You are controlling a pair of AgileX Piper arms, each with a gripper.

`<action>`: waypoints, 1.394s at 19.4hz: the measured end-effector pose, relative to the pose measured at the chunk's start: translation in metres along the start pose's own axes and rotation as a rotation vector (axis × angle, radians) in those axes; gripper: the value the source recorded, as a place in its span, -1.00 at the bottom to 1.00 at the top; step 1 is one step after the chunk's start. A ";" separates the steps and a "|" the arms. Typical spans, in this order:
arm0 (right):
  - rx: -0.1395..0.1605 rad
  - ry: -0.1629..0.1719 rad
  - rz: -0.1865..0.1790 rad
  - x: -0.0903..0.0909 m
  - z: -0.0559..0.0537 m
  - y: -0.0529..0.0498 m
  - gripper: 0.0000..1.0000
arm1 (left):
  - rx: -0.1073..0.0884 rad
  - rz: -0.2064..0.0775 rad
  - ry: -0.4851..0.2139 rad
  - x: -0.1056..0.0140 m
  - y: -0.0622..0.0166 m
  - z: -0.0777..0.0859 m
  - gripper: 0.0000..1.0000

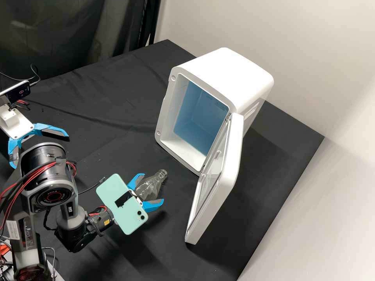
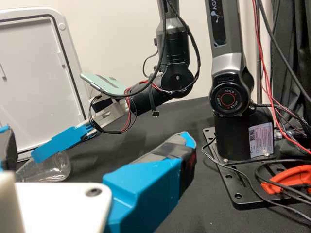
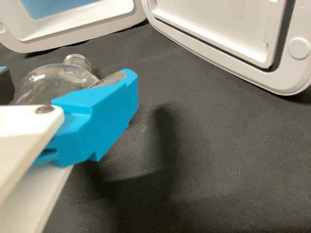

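As the right gripper (image 1: 150,189) clasps the bottle (image 1: 154,182) by the fridge (image 1: 234,74), the left gripper (image 1: 41,150) wide, pickup seems underway, next needing a lift clear of the door (image 1: 224,168).

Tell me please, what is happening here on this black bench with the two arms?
The right gripper is shut on a clear plastic bottle without a cap, down near the black bench, just in front of a white mini fridge. The fridge is blue inside, and its door stands wide open beside the bottle. The bottle's neck points toward the opening, but the bottle is not inside yet. The left gripper is open, holds nothing, and hangs farther from the fridge.
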 end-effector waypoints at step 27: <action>-0.015 0.058 -0.092 -0.003 0.000 -0.009 -1.00 | 0.000 -0.001 -0.011 0.000 -0.0002 0.003 1.00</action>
